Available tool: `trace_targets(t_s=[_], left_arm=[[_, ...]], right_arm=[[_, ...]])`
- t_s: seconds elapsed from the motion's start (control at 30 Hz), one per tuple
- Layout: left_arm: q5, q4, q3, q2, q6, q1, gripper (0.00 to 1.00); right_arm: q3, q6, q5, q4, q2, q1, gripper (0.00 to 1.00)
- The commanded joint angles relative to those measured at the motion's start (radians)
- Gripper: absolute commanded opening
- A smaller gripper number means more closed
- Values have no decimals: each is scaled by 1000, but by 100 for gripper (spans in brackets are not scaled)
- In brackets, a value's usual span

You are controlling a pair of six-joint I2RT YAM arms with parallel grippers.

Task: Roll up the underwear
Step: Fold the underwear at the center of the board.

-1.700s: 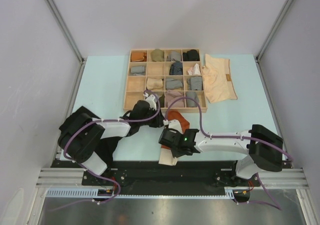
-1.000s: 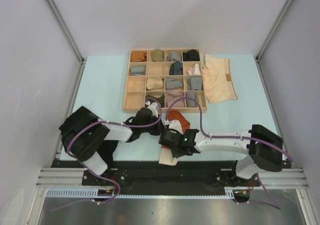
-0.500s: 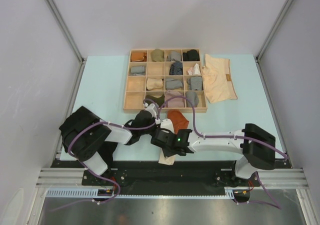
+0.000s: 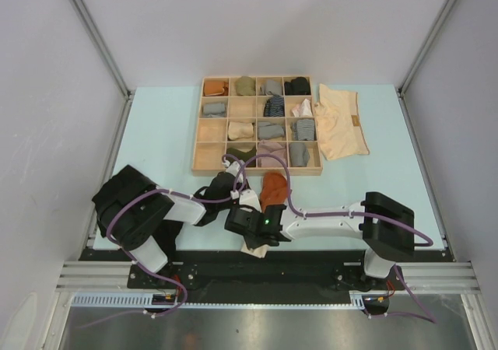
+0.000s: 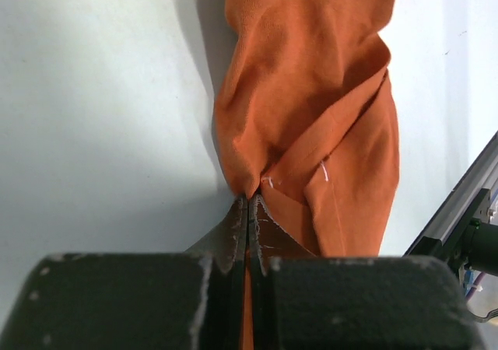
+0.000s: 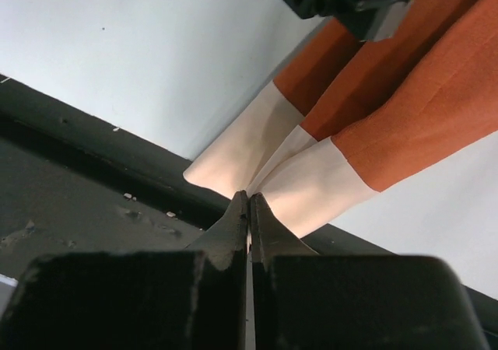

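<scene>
Left wrist view: one orange underwear (image 5: 311, 117) sits bunched right at the left gripper (image 5: 247, 202) tips, jaws pinched tight on a fold, with the rest stretching ahead. Right gripper (image 6: 247, 198) is clamped closed too, on its cream band (image 6: 257, 144). One cream underwear (image 4: 340, 123) lies well beyond both jaws, beside one 16-slot tray (image 4: 212, 157).

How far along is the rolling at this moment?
Done: nothing looks rolled yet. In hand: the rust-orange underwear lies stretched out between the arms, with the left gripper shut on its orange cloth and the right gripper shut on its pale band end. Left: rolling that piece, then the cream underwear, which lies flat and unrolled to the right of the wooden tray.
</scene>
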Motion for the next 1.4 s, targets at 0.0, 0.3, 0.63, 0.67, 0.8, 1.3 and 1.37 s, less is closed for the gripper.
trace_targets(t_s=[0.0, 0.3, 0.63, 0.67, 0.8, 1.3, 1.37], left_arm=[[-18, -13, -21, 17, 11, -21, 0], [-25, -11, -30, 5, 5, -23, 0], [-19, -13, -31, -3, 5, -24, 0], [-18, -13, -31, -4, 6, -24, 0], [-19, -25, -31, -12, 9, -24, 0], [-64, -190, 38, -141, 101, -24, 44], [-79, -247, 73, -173, 132, -24, 54]], right_arm=[[64, -33, -17, 70, 24, 21, 0], [73, -21, -4, 90, 48, 23, 0], [82, -30, -18, 114, 61, 12, 13], [84, -35, -18, 116, 58, 12, 16], [78, -61, -37, 159, 33, 10, 38], [-215, -13, 5, 96, -420, -213, 68], [-299, -7, -23, 107, -473, -279, 68]])
